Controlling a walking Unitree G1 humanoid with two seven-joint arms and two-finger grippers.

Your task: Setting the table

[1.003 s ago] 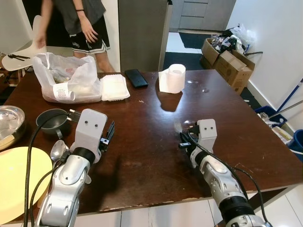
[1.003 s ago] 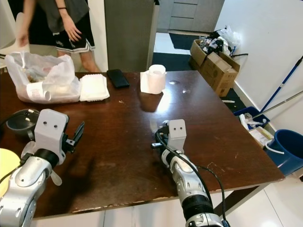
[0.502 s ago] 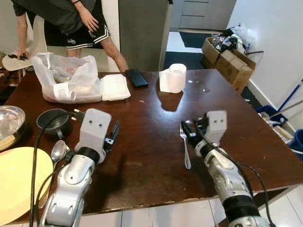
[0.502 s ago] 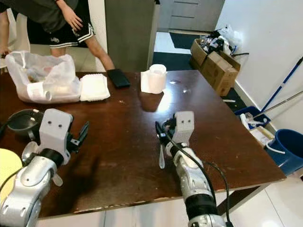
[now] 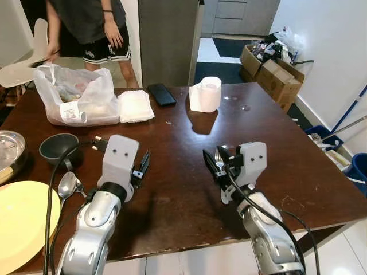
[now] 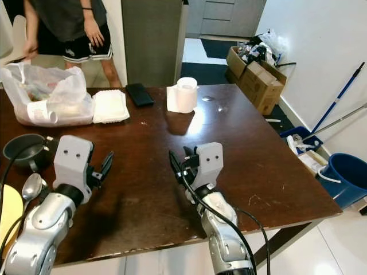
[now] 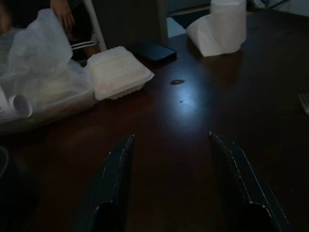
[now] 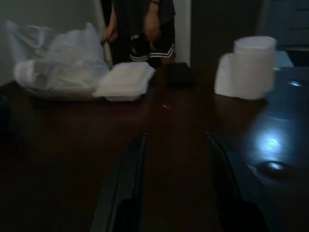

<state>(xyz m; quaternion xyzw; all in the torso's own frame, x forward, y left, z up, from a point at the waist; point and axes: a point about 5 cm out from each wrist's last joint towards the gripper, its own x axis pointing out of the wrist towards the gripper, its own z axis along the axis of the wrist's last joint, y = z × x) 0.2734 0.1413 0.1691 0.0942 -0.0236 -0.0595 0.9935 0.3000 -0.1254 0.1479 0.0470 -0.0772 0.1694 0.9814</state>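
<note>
Right gripper (image 5: 213,163): low over the dark table (image 5: 275,143), near its front edge; fingers spread apart in the wrist view, nothing between them.
Fork (image 5: 219,158): lying on the table right by the right gripper's fingers, partly hidden behind them; looks set down, not held, though contact can't be ruled out.
Left gripper (image 5: 143,166): hovering over the table's front-left part, fingers parted, empty.
Yellow plate (image 5: 20,220): at the near left edge, well apart from the fork.
Spoon (image 5: 64,186): just beside the plate, on the table.
Dark bowl (image 5: 56,146): behind the spoon, near the left arm's cable.
Metal bowl (image 5: 8,150): at the far left edge.
Mid table: bare in front of both grippers.
Far side: plastic bag (image 5: 74,94) with food, white foam box (image 5: 135,105) touching it, black phone (image 5: 161,94), paper roll (image 5: 206,94).
Person (image 5: 92,26): standing beyond the table, by the bag.
Progress: early to middle, as I judge. Fork seems placed on the right; plate, spoon and bowls are bunched on the left, not yet laid out as a setting.
Left to do: likely bring plate and spoon over to the fork, or the reverse.
</note>
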